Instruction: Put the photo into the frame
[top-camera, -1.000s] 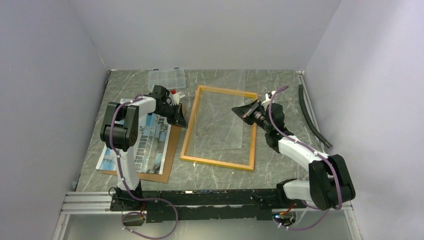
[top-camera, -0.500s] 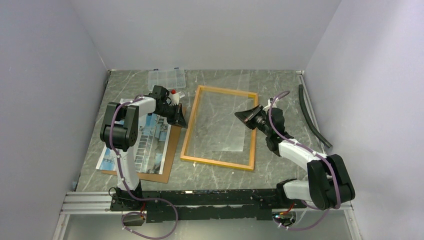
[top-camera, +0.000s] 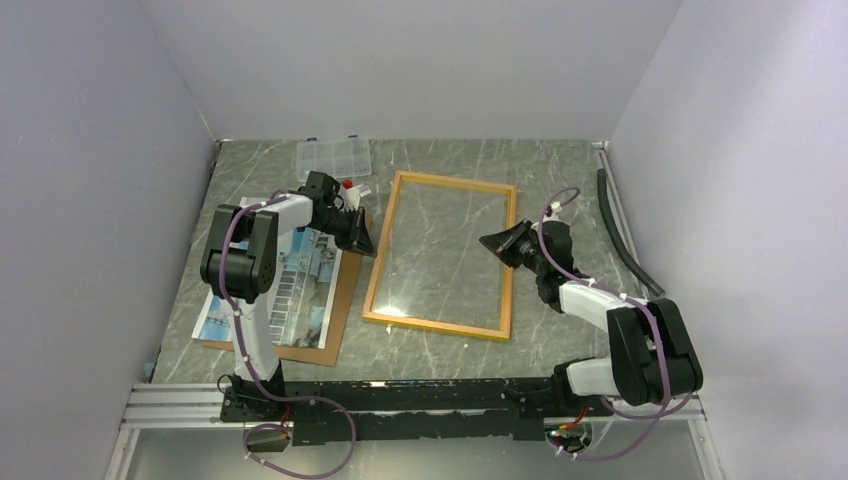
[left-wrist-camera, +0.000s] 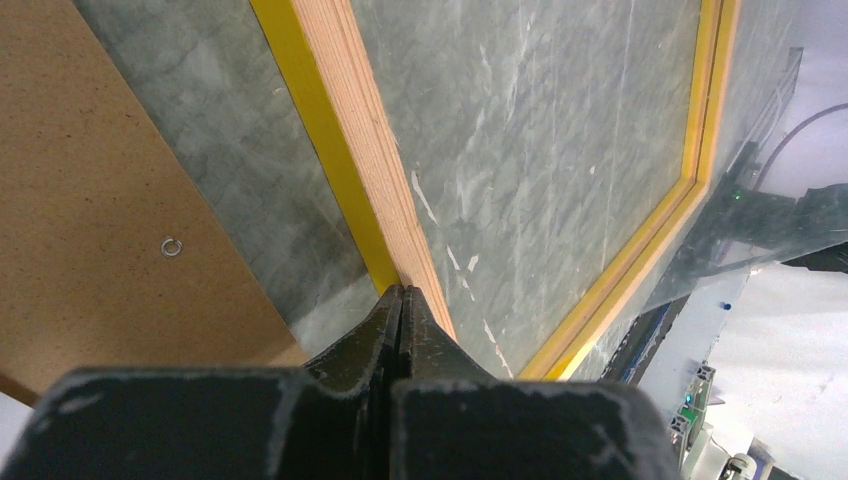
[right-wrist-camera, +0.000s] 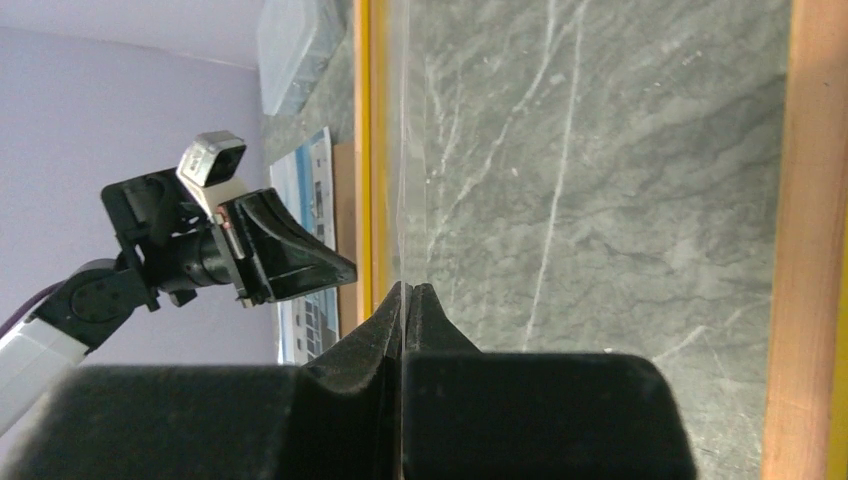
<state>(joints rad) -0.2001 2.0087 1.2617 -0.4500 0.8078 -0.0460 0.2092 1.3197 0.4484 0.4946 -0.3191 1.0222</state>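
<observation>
On marbled table (top-camera: 560, 170), lilac walls (top-camera: 400, 60) — left claw (top-camera: 367, 243) pinched shut, right claw (top-camera: 487, 240) nipping clear sheet (left-wrist-camera: 720, 255).

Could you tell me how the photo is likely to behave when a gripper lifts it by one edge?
The photo looks like a thin print, so it will probably sag and weigh little. Lying flat on the backing board, it may slide rather than lift.

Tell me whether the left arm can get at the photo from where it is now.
Probably yes. The photo lies uncovered on the brown board, close beside the left gripper, which is shut at the left edge of the frame and would have to open first.
</observation>
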